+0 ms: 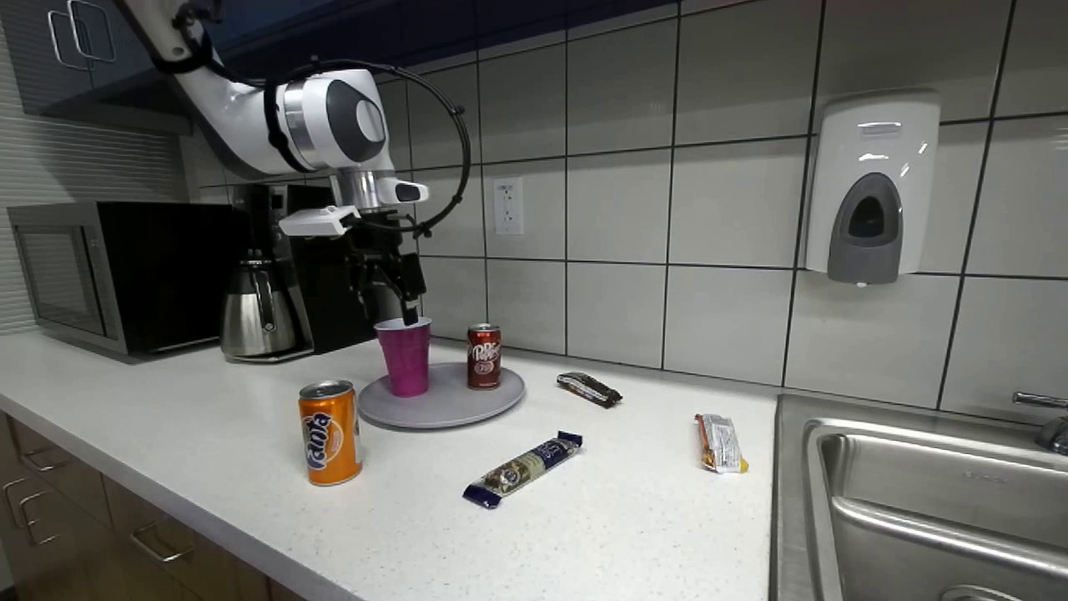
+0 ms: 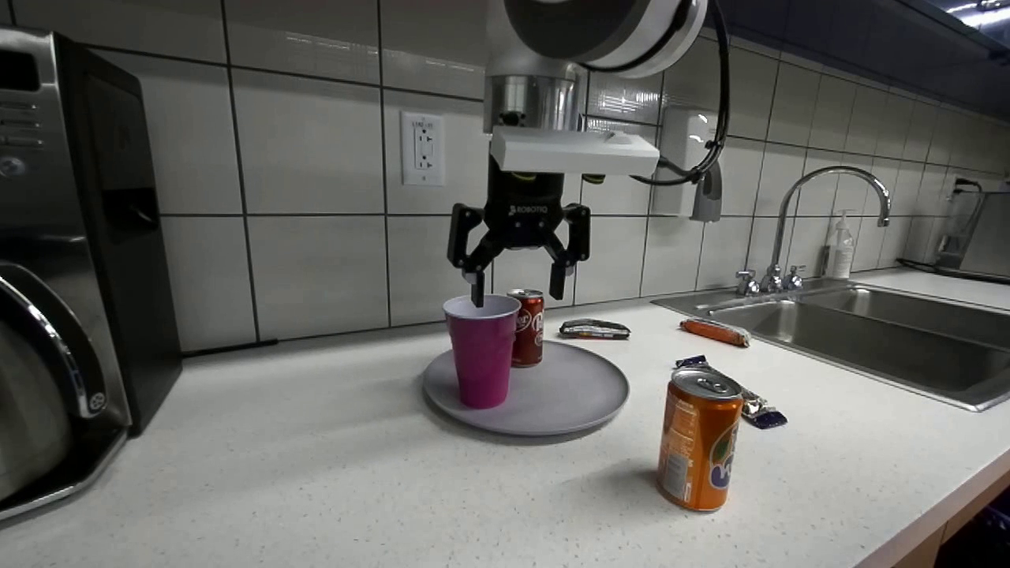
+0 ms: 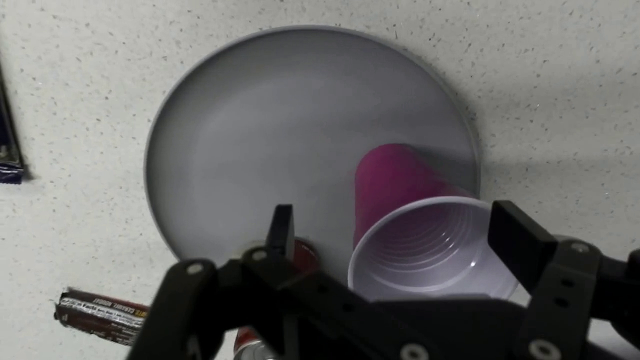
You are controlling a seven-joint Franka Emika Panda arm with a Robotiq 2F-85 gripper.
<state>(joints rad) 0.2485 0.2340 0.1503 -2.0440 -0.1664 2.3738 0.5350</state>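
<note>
Well, the gripper (image 2: 518, 298) holds nothing, jaws spread wide, pink cup (image 2: 483, 359) close by, grey plate (image 2: 572, 394) beneath it.

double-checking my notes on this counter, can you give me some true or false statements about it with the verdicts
1. The pink cup stands on the gray plate. True.
2. The Fanta can and the Dr Pepper can both stand upright. True.
3. Both cans are on the gray plate. False: the Fanta can stands on the counter, off the plate.
4. The fingers are spread apart. True.
5. The fingers are nearest the Fanta can. False: they are nearest the pink cup.
</note>
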